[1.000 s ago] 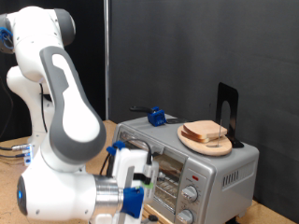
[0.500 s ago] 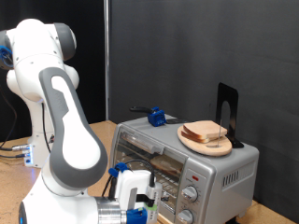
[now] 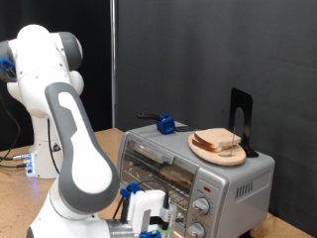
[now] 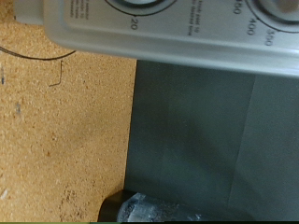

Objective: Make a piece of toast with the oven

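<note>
The silver oven [image 3: 241, 180] stands at the exterior view's right, its glass door facing the arm and its knobs [image 3: 203, 206] on the front panel. Two slices of toast [image 3: 218, 139] lie stacked on a round wooden plate [image 3: 222, 155] on top of the oven. A brownish shape [image 3: 178, 172] shows behind the glass; I cannot tell what it is. My gripper [image 3: 151, 216] hangs low in front of the oven, beside the knobs, only partly in view. In the wrist view the oven's dial panel [image 4: 187, 33] fills one edge, with numbers such as 20 and 400.
A blue-and-black object [image 3: 165, 125] and a black upright stand [image 3: 241, 119] sit on the oven top. The wrist view shows the wooden tabletop [image 4: 56, 131] meeting a dark grey surface [image 4: 215, 140]. The robot's white base [image 3: 40, 119] stands at the exterior view's left.
The arm has sunk lower, carrying the gripper down towards the exterior view's bottom in front of the oven. The toast and plate have not moved.
</note>
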